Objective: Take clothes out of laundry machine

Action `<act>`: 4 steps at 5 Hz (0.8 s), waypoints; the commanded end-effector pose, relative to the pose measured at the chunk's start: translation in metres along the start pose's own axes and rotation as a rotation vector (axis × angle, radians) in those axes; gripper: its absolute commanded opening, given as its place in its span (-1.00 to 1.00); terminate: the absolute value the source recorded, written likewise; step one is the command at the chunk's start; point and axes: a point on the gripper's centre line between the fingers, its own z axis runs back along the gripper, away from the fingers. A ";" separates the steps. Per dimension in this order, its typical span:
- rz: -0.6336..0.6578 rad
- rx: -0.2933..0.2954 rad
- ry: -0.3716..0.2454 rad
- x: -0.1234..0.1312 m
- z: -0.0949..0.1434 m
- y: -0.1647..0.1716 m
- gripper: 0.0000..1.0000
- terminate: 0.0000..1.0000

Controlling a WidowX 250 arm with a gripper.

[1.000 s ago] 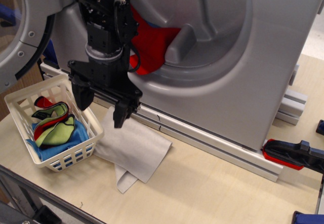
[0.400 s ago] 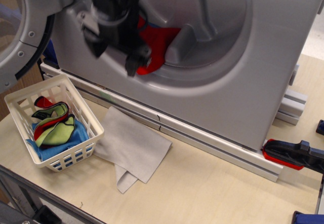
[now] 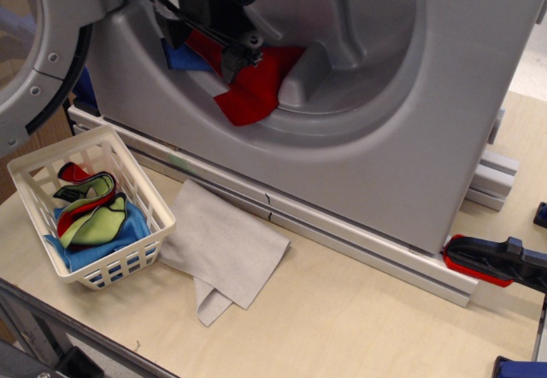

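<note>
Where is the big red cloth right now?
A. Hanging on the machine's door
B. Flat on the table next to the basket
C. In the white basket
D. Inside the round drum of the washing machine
D: the red cloth lies bunched in the washer's drum, right under the gripper, while the white basket holds only green, blue and red-edged cloths.

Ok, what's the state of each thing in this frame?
Washer: door open.
Red cloth: in the drum, hanging over the lip.
Blue cloth: in the drum.
Gripper: inside the drum at the cloths; jaws unclear.
Basket: holding cloths.
Grey cloth: flat on the table, corner folded.
</note>
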 end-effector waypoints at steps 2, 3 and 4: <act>-0.048 0.085 0.007 0.035 -0.017 0.015 1.00 -1.00; -0.051 0.087 0.043 0.042 -0.028 0.014 1.00 -1.00; -0.081 0.129 0.118 0.043 -0.043 0.004 1.00 -1.00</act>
